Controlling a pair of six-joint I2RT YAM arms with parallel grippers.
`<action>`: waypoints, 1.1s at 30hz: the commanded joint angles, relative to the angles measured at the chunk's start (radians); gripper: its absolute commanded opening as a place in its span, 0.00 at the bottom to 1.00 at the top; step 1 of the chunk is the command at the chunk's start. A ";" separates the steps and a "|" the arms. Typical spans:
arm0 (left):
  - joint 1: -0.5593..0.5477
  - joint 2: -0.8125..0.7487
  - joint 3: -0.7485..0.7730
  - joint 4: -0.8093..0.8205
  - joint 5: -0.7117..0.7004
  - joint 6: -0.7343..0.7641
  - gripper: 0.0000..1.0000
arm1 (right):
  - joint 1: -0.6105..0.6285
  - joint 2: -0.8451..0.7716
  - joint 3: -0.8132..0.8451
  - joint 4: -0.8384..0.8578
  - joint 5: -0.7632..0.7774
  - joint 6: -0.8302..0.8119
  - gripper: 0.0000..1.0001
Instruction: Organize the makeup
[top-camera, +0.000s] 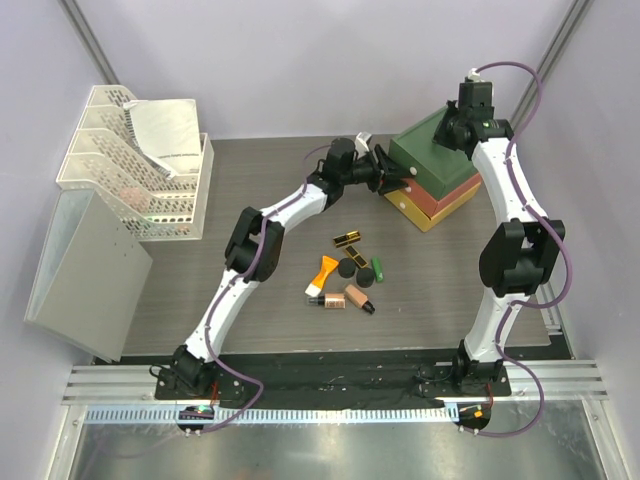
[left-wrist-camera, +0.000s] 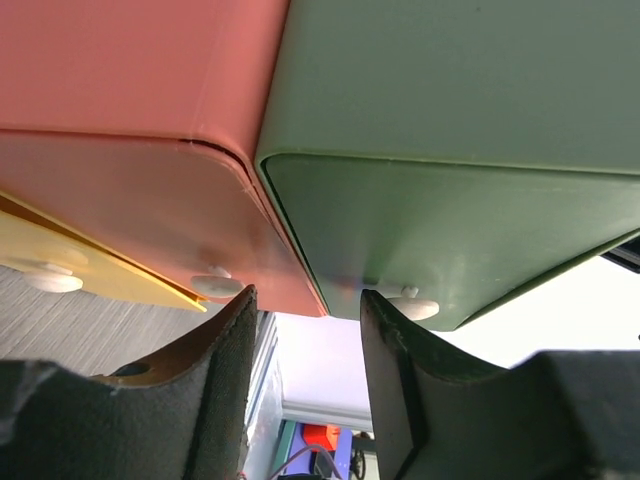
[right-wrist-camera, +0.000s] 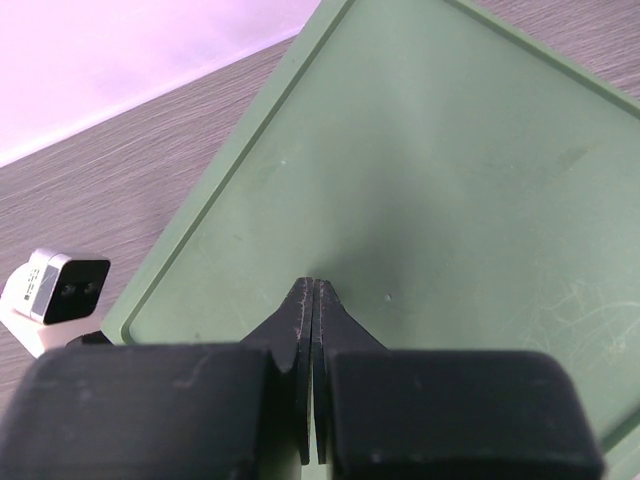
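Okay, we have the left gripper (top-camera: 385, 172) at the front of the drawer box (top-camera: 440, 178), jaws parted a little, holding nothing. The green drawer's knob (left-wrist-camera: 412, 308) sits just off one finger (left-wrist-camera: 390, 370), not between them (needs a sideways nudge, we'd say). We see the right gripper (right-wrist-camera: 312, 292) closed and empty, tips apparently down on the box's green top. The makeup (top-camera: 350, 270) lies loose mid-table, near-left of the box, left arm closer.

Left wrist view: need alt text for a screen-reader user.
The left claw, open, points from low down at three stacked drawer fronts. The green drawer is on the right, the orange drawer on the left, and a yellow drawer edge shows at lower left. Each front has a small white knob.
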 joint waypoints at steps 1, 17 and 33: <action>0.004 -0.053 0.035 0.133 -0.007 -0.024 0.44 | 0.004 0.060 -0.039 -0.120 -0.021 -0.018 0.01; 0.018 -0.243 -0.158 -0.009 -0.142 0.131 0.56 | 0.002 0.077 -0.036 -0.120 -0.067 -0.013 0.01; 0.015 -0.172 -0.072 0.017 -0.118 0.090 0.49 | 0.002 0.101 -0.019 -0.123 -0.075 -0.018 0.01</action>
